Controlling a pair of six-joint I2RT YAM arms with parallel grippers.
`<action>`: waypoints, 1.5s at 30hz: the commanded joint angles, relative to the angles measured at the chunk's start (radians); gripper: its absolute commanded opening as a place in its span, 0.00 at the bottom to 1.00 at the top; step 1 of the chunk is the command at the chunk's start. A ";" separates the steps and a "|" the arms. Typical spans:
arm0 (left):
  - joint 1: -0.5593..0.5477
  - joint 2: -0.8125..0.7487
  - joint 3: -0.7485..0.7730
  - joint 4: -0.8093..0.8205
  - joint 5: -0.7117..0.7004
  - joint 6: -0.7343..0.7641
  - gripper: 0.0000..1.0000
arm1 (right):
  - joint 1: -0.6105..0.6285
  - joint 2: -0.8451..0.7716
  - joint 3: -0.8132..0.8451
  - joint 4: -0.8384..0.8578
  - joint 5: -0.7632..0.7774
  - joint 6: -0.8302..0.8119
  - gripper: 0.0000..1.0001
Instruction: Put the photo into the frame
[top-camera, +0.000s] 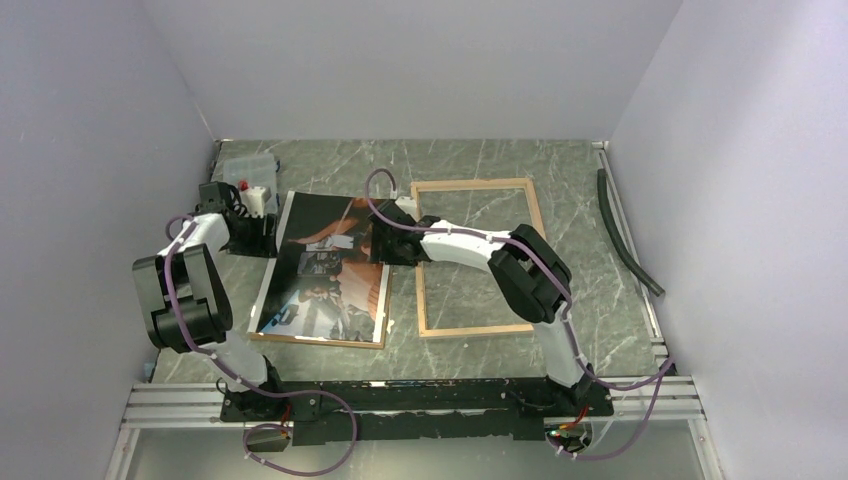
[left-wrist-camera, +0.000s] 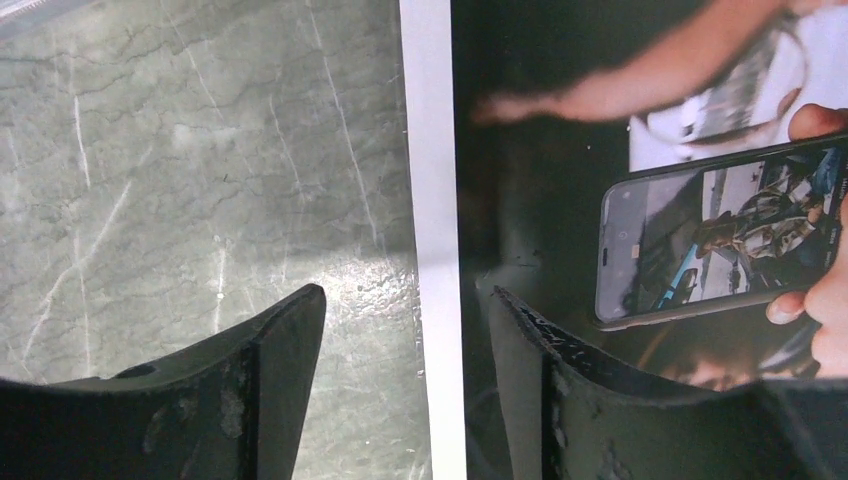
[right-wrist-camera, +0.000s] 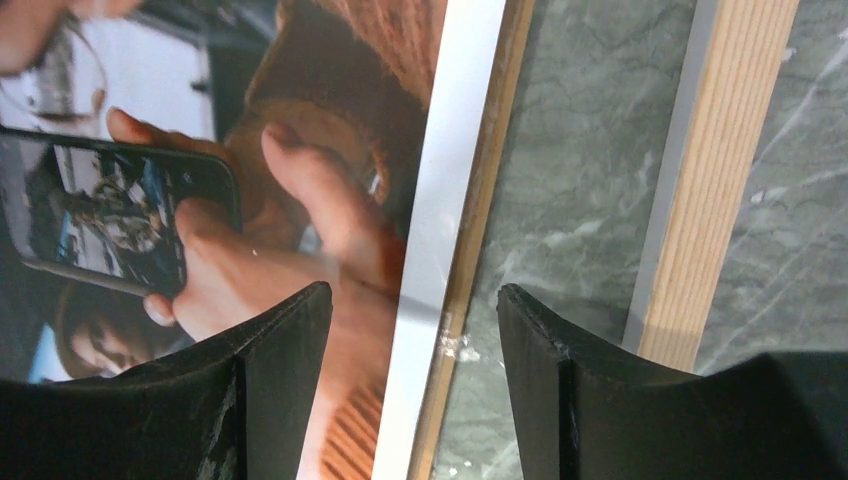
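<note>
The photo (top-camera: 325, 270) lies picture side up on a brown backing board (top-camera: 312, 340), left of centre. It shows a hand with a phone and has a white border (left-wrist-camera: 432, 200). The frame (top-camera: 477, 256) lies wood side up to its right. My left gripper (top-camera: 262, 232) is open over the photo's left edge; in the left wrist view (left-wrist-camera: 405, 310) one finger is over the table and one over the picture. My right gripper (top-camera: 392, 245) is open over the photo's right edge (right-wrist-camera: 440, 250), its jaws (right-wrist-camera: 412, 305) straddling the white border and the board's edge (right-wrist-camera: 480, 230). The frame's left rail (right-wrist-camera: 715, 170) shows beside it.
A clear plastic box sits at the back left. A dark hose (top-camera: 625, 235) lies along the right wall. White walls close in three sides of the green marble table (top-camera: 560, 170). A metal rail (top-camera: 420, 400) runs along the front.
</note>
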 joint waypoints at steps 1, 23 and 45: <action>-0.010 0.021 -0.014 0.026 -0.006 -0.008 0.64 | -0.011 0.031 0.013 0.047 -0.056 0.030 0.66; -0.087 0.085 -0.057 -0.009 0.087 -0.025 0.05 | -0.023 -0.034 -0.036 0.180 -0.160 0.091 0.66; -0.092 0.081 -0.071 -0.016 0.081 -0.003 0.03 | -0.023 -0.193 -0.123 0.358 -0.329 0.047 0.66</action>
